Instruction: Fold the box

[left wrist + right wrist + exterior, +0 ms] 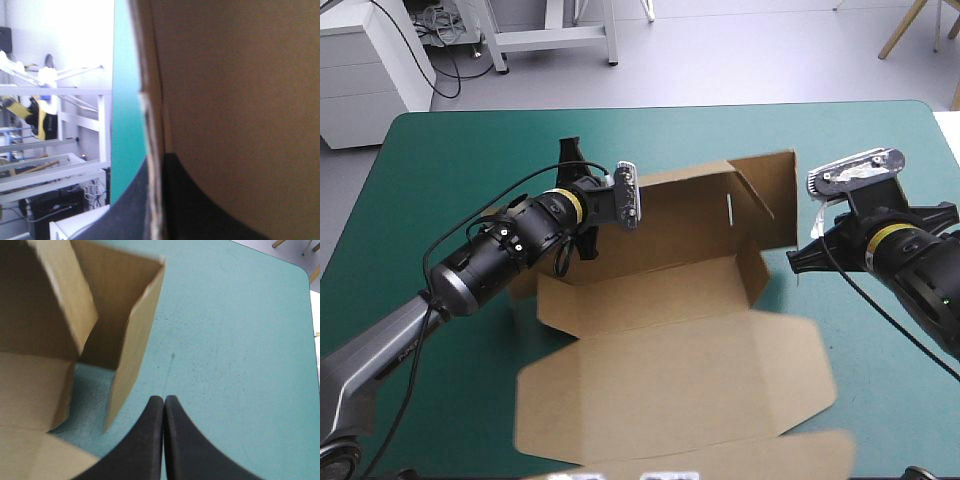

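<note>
1. Centrally, the box (670, 340) is laid on the teal-green cover (450, 170), far walls raised, lid flat.
2. Its far wall is pinched by the left gripper (156, 172).
3. The right gripper (164, 400) is pressed together just beside the right wall.

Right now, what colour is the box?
The box is plain brown board, best seen in the high view.

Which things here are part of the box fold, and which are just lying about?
Part of the job:
- brown box, walls partly raised, lid flat
- left claw, shut on a box wall
- right claw, shut, empty, beside the box's end wall

Lying about:
- no loose items show; only the teal-green cover under it all
</note>
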Controlling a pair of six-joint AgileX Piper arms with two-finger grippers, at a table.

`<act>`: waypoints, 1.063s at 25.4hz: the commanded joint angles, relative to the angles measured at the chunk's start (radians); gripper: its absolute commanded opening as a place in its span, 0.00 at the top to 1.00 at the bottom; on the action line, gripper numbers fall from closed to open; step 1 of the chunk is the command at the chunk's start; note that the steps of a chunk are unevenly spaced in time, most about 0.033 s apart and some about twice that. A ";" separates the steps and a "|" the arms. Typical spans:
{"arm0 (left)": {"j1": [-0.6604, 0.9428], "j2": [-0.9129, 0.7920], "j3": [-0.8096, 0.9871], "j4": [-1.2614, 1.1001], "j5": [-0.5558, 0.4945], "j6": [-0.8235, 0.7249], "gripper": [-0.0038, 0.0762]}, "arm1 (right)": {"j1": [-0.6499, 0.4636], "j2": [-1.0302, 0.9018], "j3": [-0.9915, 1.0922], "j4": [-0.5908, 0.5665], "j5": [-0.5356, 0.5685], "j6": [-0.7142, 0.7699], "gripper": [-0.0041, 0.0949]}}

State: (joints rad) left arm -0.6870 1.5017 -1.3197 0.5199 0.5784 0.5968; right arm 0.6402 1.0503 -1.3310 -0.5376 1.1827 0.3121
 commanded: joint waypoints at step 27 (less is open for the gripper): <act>-0.186 -0.042 0.098 0.929 0.059 -0.840 0.96 | -0.003 -0.020 -0.026 -0.057 -0.056 0.081 0.98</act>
State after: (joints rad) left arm -0.8665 1.5025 -1.2461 1.2549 0.6247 -0.0653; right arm 0.6402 1.0498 -1.3310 -0.5493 1.1811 0.3892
